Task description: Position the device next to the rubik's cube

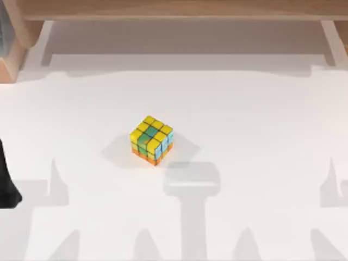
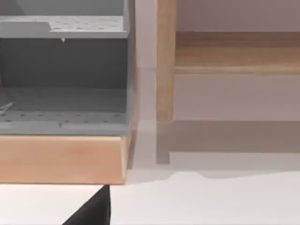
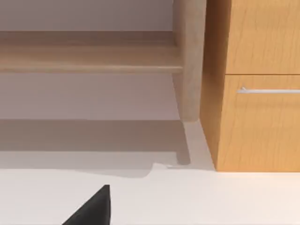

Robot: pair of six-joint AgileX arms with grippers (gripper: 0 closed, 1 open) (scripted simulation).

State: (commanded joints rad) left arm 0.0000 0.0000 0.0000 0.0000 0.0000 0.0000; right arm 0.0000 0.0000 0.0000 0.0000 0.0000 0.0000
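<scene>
Rubik's cube (image 1: 151, 140) mid-table (image 1: 261, 136)

White table (image 1: 261, 136) surface seen from above, crossed by grey shadows. A wooden shelf rail (image 1: 179, 10) is seen along the far edge. In the left wrist view, a grey perforated shelf unit (image 2: 63, 75) is set on a wooden base (image 2: 63, 157), beside a wooden post (image 2: 165, 61). In the right wrist view, a wooden drawer cabinet (image 3: 258, 84) with a metal handle (image 3: 268, 90) is seen.
</scene>
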